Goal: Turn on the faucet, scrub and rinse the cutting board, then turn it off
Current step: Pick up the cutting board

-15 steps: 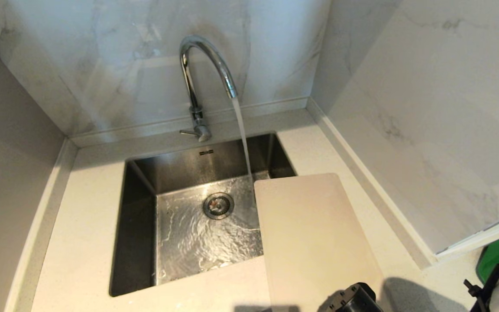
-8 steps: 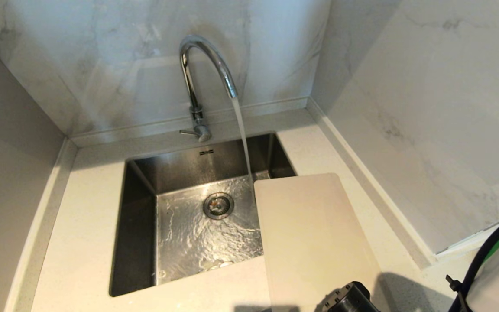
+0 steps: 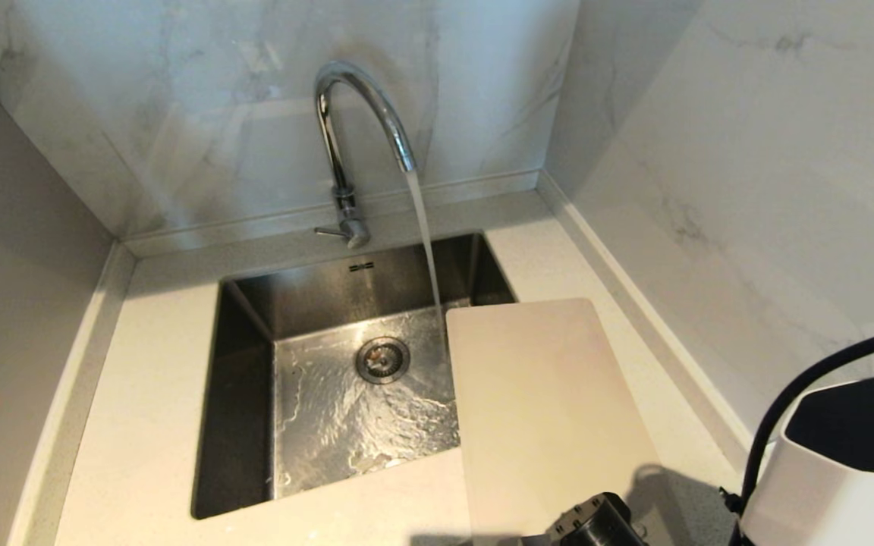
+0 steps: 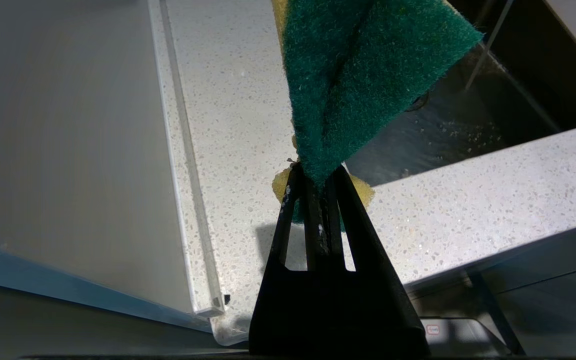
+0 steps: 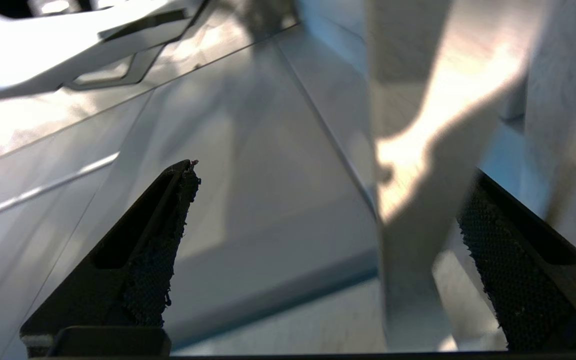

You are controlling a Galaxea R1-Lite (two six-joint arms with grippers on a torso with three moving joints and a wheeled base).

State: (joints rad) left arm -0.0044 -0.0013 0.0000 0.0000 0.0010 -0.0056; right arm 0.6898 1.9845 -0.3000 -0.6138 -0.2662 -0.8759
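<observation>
open room above the sink (image 3: 240,394) basin's left half and over the counter (image 3: 141,379) left of it. narrowed on the right by the cutting board (image 3: 543,402) overhanging the basin, at the back by the faucet (image 3: 346,144) and its falling stream, and by walls on three sides.

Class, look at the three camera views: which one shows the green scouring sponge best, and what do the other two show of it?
The left wrist view. The green scouring sponge fills its middle, pinched in the shut left gripper, its yellow foam backing showing at the jaws. The head view and right wrist view show nothing of it.
</observation>
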